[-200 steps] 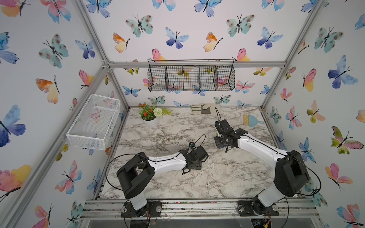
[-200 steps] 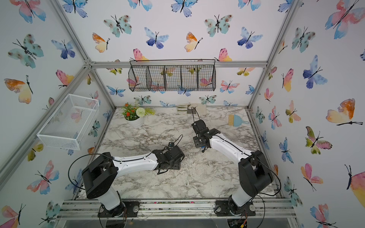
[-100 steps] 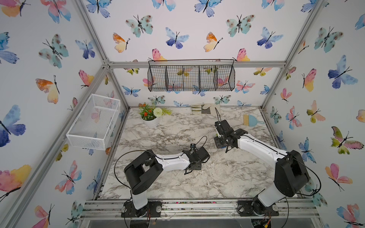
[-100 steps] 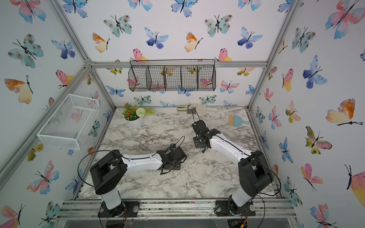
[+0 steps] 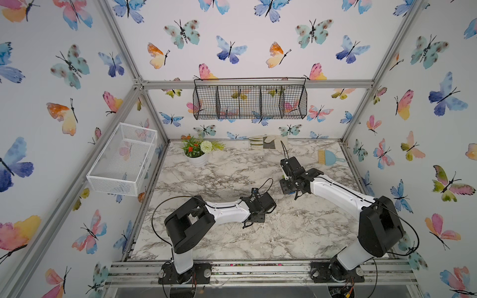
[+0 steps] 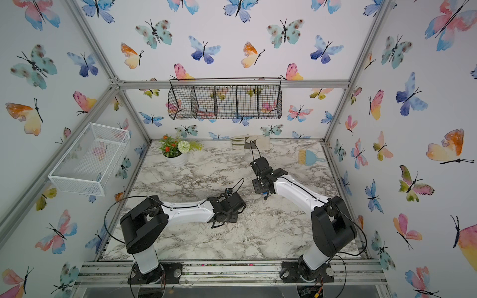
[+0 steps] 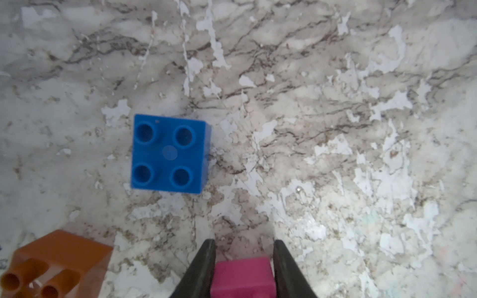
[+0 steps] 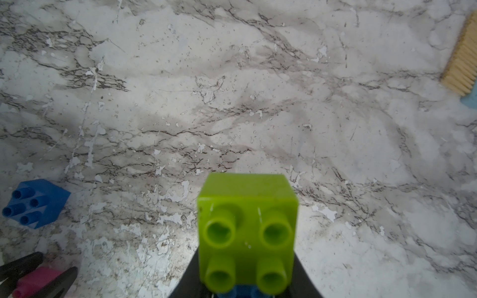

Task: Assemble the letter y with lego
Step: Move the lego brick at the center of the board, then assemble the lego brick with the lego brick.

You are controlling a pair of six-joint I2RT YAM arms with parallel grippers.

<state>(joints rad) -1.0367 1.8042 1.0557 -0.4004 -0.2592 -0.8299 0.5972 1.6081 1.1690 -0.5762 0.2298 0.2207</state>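
Note:
My left gripper is shut on a pink brick, low over the marble table. A blue square brick stands studs up just ahead of it. An orange brick lies tipped beside it. My right gripper is shut on a lime green brick with a blue piece joined under it. In the right wrist view the blue square brick and the pink brick sit off to one side. In both top views the left gripper and the right gripper hover mid-table; the bricks are hidden there.
A flower pot stands at the back left, a folded glove at the back edge, and a blue hand brush at the back right. A black wire basket hangs on the back wall and a white one on the left wall.
My left gripper has closed onto the pink brick, and the left arm's elbow has swung right and forward. The right arm has stayed put.

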